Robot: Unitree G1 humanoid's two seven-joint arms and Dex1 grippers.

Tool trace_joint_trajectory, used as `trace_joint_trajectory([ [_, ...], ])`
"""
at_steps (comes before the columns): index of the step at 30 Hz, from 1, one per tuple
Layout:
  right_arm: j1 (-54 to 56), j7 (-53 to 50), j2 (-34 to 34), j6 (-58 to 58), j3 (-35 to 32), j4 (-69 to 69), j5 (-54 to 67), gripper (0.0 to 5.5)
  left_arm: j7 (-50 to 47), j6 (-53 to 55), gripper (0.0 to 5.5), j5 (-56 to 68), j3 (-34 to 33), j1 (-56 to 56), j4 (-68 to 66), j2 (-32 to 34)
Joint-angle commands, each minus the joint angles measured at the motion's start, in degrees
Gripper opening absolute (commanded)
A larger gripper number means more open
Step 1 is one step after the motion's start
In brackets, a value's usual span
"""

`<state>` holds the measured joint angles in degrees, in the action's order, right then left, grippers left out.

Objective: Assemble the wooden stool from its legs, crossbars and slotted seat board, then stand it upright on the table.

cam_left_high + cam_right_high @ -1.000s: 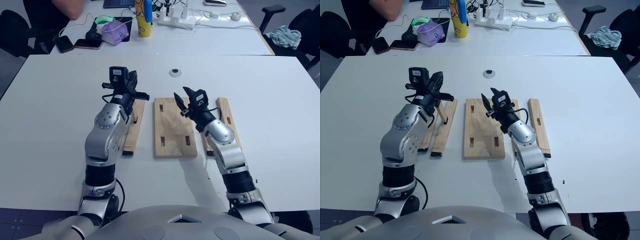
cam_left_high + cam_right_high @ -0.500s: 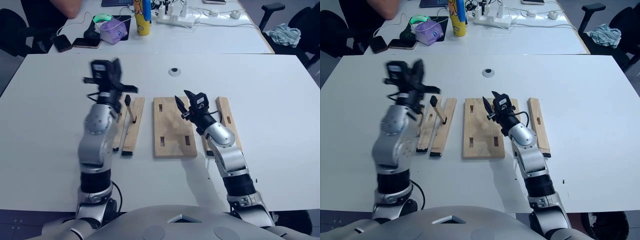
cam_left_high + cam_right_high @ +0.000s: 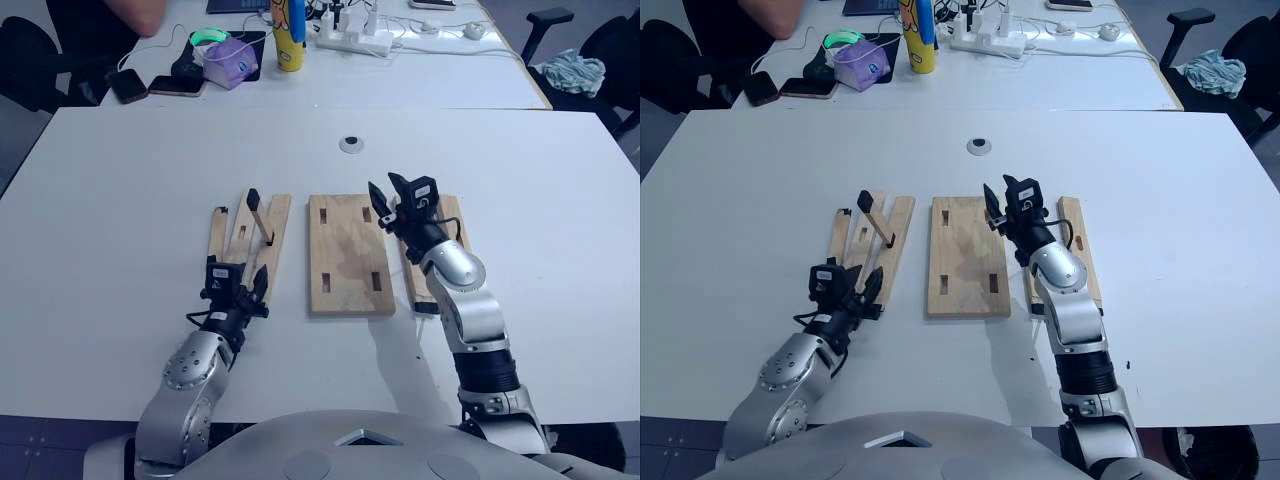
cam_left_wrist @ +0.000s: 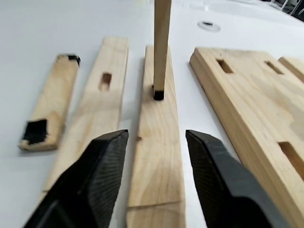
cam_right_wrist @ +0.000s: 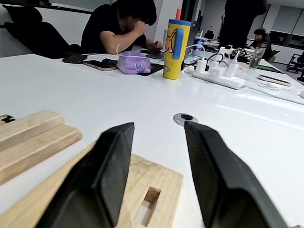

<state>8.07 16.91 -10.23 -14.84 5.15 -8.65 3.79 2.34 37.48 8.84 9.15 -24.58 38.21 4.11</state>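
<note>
1. Slotted seat board [image 3: 346, 253] lies flat at table [image 3: 120, 200] centre. Left leg planks [image 3: 240, 235] are at its 9 o'clock. One leg [image 4: 156, 142] carries a crossbar [image 4: 161, 42] standing tilted in its slot. The right leg [image 3: 452, 225] at 3 o'clock is partly under the right arm.
2. Left gripper [image 3: 240, 285]: fingers spread, empty, low at the near end of the crossbar leg. Right gripper [image 3: 385, 190]: spread, empty, above the board's far right corner.
3. Judgement: the wood is rigid, light and fairly grippy. Pinch planks across their narrow width, mid-length. The board is too wide for that, so take its edge.
4. The seated crossbar looks loose and may topple if knocked.
5. Table grommet [image 3: 351, 145] is at 12 o'clock; cup [image 3: 288, 35] and power strip [image 3: 355, 40] are well beyond it.
</note>
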Motion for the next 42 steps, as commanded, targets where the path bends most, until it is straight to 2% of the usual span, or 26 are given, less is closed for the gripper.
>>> trace_joint_trajectory([
  [1, 2.5, 1.8, -0.3, -1.4, 1.2, 0.4, 0.4, 1.96, -2.7, 0.5, 2.84, -0.9, 0.6, 4.6, -5.1, -3.4],
  [2, 2.9, 2.3, -0.4, -1.6, 1.3, 0.6, 0.6, 1.96, -3.7, 0.5, 2.98, -1.3, 0.3, 5.6, -6.0, -4.1],
  [13, 4.7, 3.6, -0.3, -1.9, 1.4, 1.6, 0.8, 1.96, -6.5, 5.4, 2.98, -3.7, 0.9, 8.3, -11.6, -5.7],
  [16, 5.0, 3.3, -0.1, -1.8, 1.1, 1.6, 0.8, 1.96, -6.3, 6.8, 2.98, -2.1, -0.7, 8.8, -12.7, -7.1],
  [22, 4.7, 2.0, 1.2, -2.7, -0.3, 1.9, 2.2, 1.96, -4.6, 6.4, 2.10, -2.4, -1.6, 12.1, -14.4, -5.2],
  [27, 6.0, 0.0, 3.8, -6.9, -4.4, 3.2, 6.9, 1.96, -1.8, 5.5, 2.06, -1.8, -2.8, 16.4, -15.5, -3.2],
  [30, 7.7, -0.5, 4.1, -9.8, -7.2, 3.6, 9.8, 1.96, 2.4, -0.7, 2.06, -1.6, -2.7, 22.5, -14.5, -0.9],
  [33, 10.0, 2.0, 3.0, -14.0, -10.4, 4.5, 15.0, 1.96, 11.4, -5.0, 2.06, 3.0, -6.5, 31.4, -15.3, 4.0],
  [36, 11.7, 8.3, 1.8, -21.6, -16.0, 3.7, 27.8, 2.34, 23.9, -1.3, 2.06, 13.1, -11.3, 36.6, -17.8, 9.9],
  [42, 16.7, 14.2, -1.9, -36.0, -25.1, 6.6, 48.6, 3.16, 36.7, 7.5, 2.06, 30.6, -17.2, 42.4, -20.5, 15.5],
])
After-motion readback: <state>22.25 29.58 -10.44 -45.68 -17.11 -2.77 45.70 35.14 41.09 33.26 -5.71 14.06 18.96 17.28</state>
